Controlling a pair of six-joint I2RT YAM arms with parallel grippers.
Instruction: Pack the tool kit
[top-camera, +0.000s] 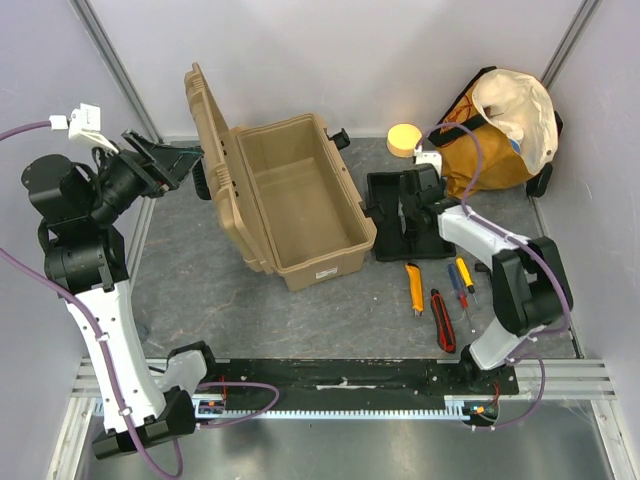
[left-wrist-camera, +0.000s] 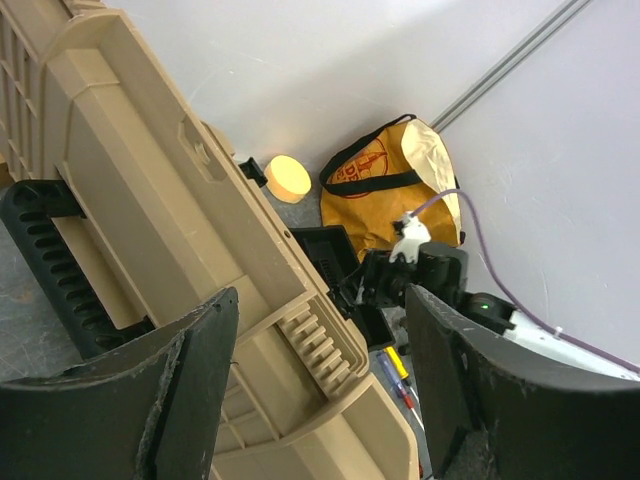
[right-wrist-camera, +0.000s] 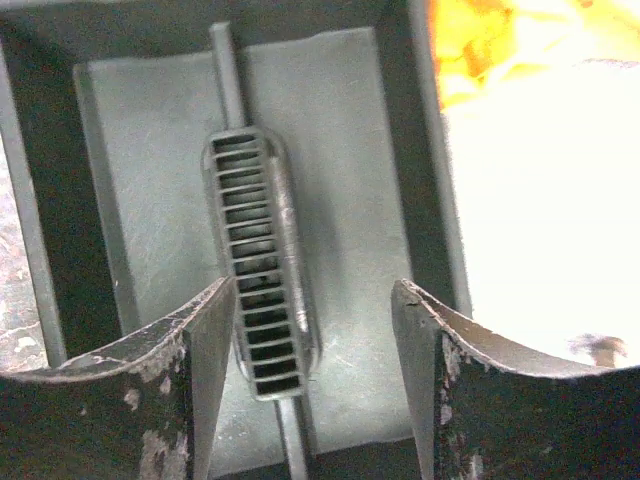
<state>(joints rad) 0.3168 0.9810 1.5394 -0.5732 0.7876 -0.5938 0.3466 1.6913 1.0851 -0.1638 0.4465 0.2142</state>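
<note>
Top view light: soft, even light is coming from overhead, and the white walls are bouncing it around.
Shadows: the tool kit (top-camera: 300, 200) is throwing only a faint, soft-edged shadow toward 6 o'clock on the grey table (top-camera: 300, 320).
Edge distortion: the enclosure posts (top-camera: 113, 60) are leaning outward at 11 and 1 o'clock in the top view.
Right wrist exposure: the cloth bag (right-wrist-camera: 530, 150) is blowing out to white and yellow from 1 to 4 o'clock, while the black tray (right-wrist-camera: 340, 150) is looking dim and grainy.
Right wrist focus: the right gripper's fingers (right-wrist-camera: 150, 400) are showing soft at 7 and 5 o'clock.
Left wrist view: the picture is looking bright and fairly sharp; the left gripper's fingers (left-wrist-camera: 170, 400) are reading as dark, slightly blurred shapes at 7 and 5 o'clock.
</note>
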